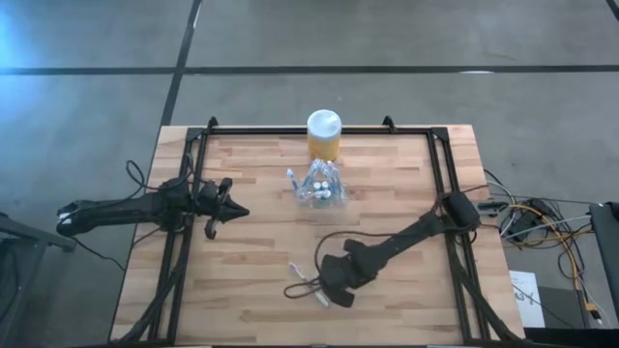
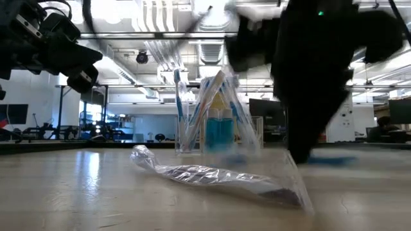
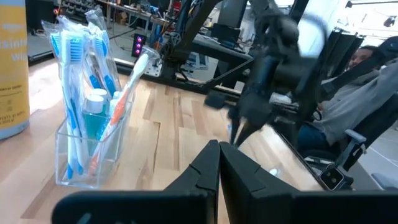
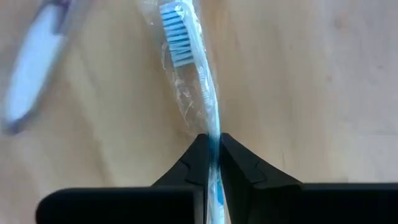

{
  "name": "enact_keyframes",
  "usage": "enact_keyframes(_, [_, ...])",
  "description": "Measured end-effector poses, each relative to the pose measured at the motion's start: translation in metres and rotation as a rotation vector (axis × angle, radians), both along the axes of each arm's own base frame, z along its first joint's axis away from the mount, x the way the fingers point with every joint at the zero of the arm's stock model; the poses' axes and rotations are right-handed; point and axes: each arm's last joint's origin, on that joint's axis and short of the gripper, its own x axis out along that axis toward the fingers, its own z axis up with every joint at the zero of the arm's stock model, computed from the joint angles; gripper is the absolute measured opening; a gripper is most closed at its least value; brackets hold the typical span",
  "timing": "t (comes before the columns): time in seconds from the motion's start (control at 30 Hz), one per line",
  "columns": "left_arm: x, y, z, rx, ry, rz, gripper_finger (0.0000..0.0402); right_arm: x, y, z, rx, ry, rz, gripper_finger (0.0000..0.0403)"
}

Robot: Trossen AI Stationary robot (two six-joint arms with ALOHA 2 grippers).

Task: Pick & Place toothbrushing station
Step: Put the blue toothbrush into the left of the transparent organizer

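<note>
Right pincer [image 4: 212,149] pinching a wrapped blue toothbrush [image 4: 186,56] on the table [image 1: 406,193], well short of the toothbrushing station [image 1: 318,187] beside the yellow jar [image 1: 324,134]. Left pincer [image 3: 219,155] pressed together, hovering nearby. Advice: lift level, keeping the wrapper from snagging.

One toothbrushing station [image 1: 318,186], one yellow jar [image 1: 324,136], two arms.

Overhead, table-level (facing room), wrist-mounted
</note>
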Motion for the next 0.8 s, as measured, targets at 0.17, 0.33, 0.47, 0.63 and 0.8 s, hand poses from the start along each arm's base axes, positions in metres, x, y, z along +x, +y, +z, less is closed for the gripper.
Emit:
enact_keyframes(0.17, [0.0, 0.0, 0.0, 0.001, -0.004, 0.0, 0.0014, -0.025, 0.007, 0.065, -0.077, -0.201, 0.017, 0.0015])
enact_keyframes(0.33, [0.0, 0.0, 0.002, 0.028, -0.027, -0.004, 0.0014, -0.064, 0.013, 0.115, -0.174, -0.416, 0.057, 0.0009])
enact_keyframes(0.47, [0.0, 0.0, 0.01, 0.103, -0.118, -0.014, 0.0014, -0.103, 0.01, 0.145, -0.258, -0.622, 0.073, 0.0006])
enact_keyframes(0.63, [0.0, -0.002, 0.019, 0.121, -0.217, -0.025, 0.0014, -0.134, -0.005, 0.147, -0.239, -0.833, 0.036, 0.0007])
enact_keyframes(0.8, [0.004, -0.005, 0.018, 0.089, -0.201, -0.024, 0.0015, -0.135, -0.019, 0.12, -0.241, -0.984, 0.068, 0.0007])
